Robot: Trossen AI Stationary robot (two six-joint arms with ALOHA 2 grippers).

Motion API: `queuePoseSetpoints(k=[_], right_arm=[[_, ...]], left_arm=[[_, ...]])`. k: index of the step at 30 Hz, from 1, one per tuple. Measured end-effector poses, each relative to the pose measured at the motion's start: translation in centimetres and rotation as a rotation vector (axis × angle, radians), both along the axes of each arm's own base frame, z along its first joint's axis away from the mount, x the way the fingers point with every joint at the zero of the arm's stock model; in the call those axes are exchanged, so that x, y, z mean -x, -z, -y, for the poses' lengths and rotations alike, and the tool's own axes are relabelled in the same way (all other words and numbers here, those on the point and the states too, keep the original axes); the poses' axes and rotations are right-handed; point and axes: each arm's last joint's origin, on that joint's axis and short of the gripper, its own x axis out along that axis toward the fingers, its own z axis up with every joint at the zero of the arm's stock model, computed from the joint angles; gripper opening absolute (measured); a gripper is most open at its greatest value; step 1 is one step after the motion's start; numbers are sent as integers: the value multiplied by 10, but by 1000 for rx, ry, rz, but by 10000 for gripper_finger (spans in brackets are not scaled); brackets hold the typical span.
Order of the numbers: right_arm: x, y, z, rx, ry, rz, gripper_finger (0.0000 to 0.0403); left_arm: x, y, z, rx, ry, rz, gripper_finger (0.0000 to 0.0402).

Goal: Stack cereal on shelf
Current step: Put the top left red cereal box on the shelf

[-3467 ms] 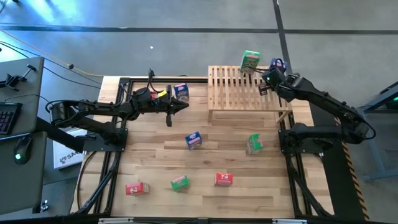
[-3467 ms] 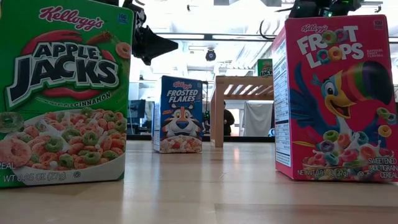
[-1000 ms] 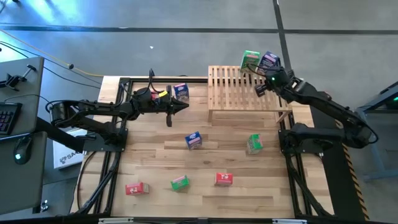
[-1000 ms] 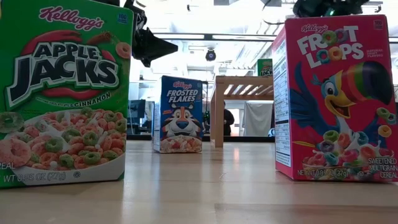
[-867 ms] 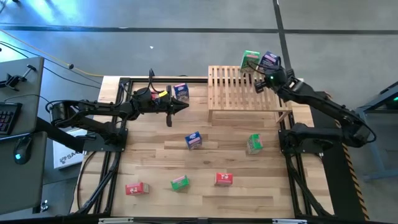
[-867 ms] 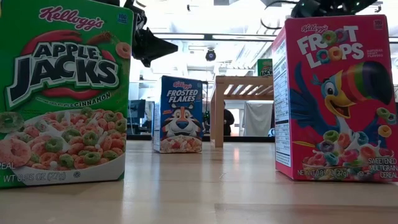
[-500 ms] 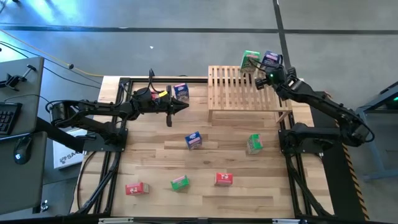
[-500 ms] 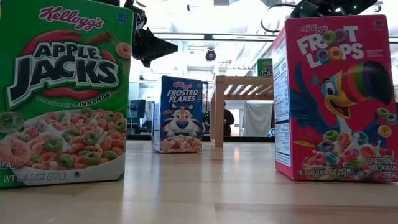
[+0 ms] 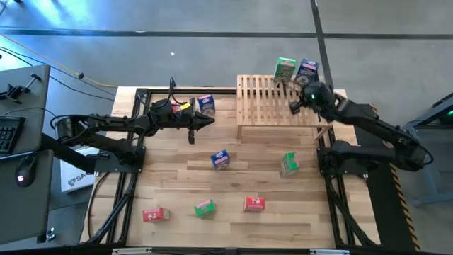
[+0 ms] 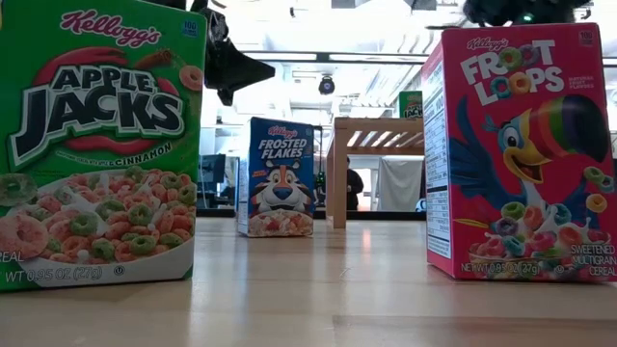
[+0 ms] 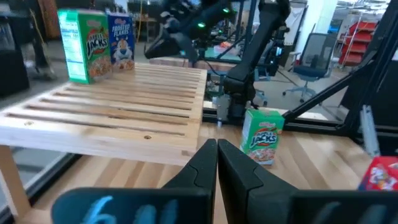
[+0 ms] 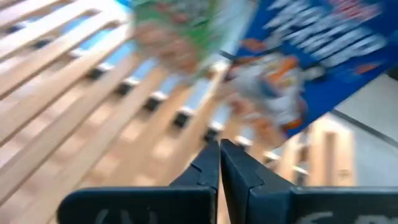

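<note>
The shelf (image 9: 279, 103) stands at the table's far right. A green cereal box (image 9: 284, 69) and a blue one (image 9: 306, 69) stand upright side by side on its far right corner, also seen as the green box (image 11: 81, 43) and the blue box (image 11: 121, 40). My right gripper (image 9: 306, 86) is shut just in front of the blue box (image 12: 298, 74), above the slats, a small gap apart. My left gripper (image 9: 209, 120) is shut and level above the far left of the table, beside another blue box (image 9: 206, 104).
Loose boxes stand on the plank table: blue (image 9: 220, 160), green (image 9: 289, 164), red (image 9: 254, 204), green (image 9: 204, 208), red (image 9: 156, 214). The low view is filled by a green box (image 10: 96, 145) and a red box (image 10: 521, 154), with a blue box (image 10: 280, 178) between them.
My right gripper, shut throughout, has drawn back a little from the blue box toward the table's near edge. The blue box now stands more upright beside the green one on the shelf.
</note>
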Motion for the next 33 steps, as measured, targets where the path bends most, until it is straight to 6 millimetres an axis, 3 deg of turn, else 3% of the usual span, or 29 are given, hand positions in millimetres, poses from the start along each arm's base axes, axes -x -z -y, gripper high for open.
queuePoseSetpoints(k=[4, 7, 12, 17, 25, 33], right_arm=[[-1, 24, -22, 54, -144, 173, 0], [-3, 33, -39, 128, -266, 295, 0], [-1, 18, -63, 259, -444, 423, 0], [-2, 12, -83, 244, -651, 486, 0], [-17, 17, -108, 232, -812, 439, 0], [-27, 20, -128, 256, -912, 417, 0]], left_arm=[[3, -15, -3, 34, -14, -100, 1], [7, -39, -3, 60, -34, -205, 0], [17, -82, 7, 83, -59, -378, 0], [26, -107, 17, 111, -121, -600, 17], [40, -113, 18, 124, -196, -1054, 104], [30, -93, -20, 50, -156, -1316, 215]])
